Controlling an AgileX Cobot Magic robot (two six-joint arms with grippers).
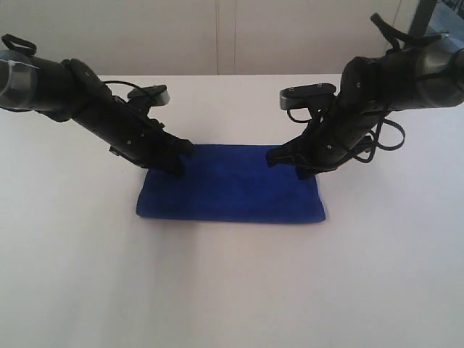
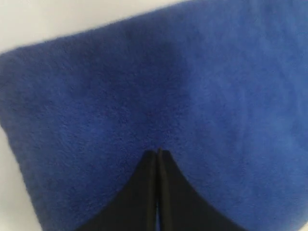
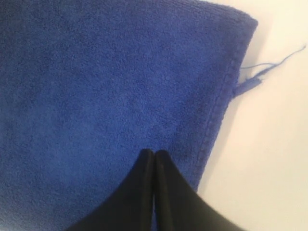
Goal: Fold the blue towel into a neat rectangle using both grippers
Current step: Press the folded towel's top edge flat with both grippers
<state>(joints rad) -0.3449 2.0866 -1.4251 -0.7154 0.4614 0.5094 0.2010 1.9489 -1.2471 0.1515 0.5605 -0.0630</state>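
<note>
Both arms were matt black with blocky, angular housings. Each arm had a glossy grey cylinder at the outer end. A small flat camera module with a grey face sat on a bracket above each forearm. Loops of black cable hung beside the right arm. The left gripper [image 1: 179, 161] and right gripper [image 1: 285, 160] tapered into paired flat black fingers [image 3: 144, 192], pressed together at their tips.

A plain white worktop [image 1: 232, 290] fills most of the frame. Directly on it, just above the centre of the frame, the blue towel [image 1: 232, 192] lies flat as a folded wide rectangle.
</note>
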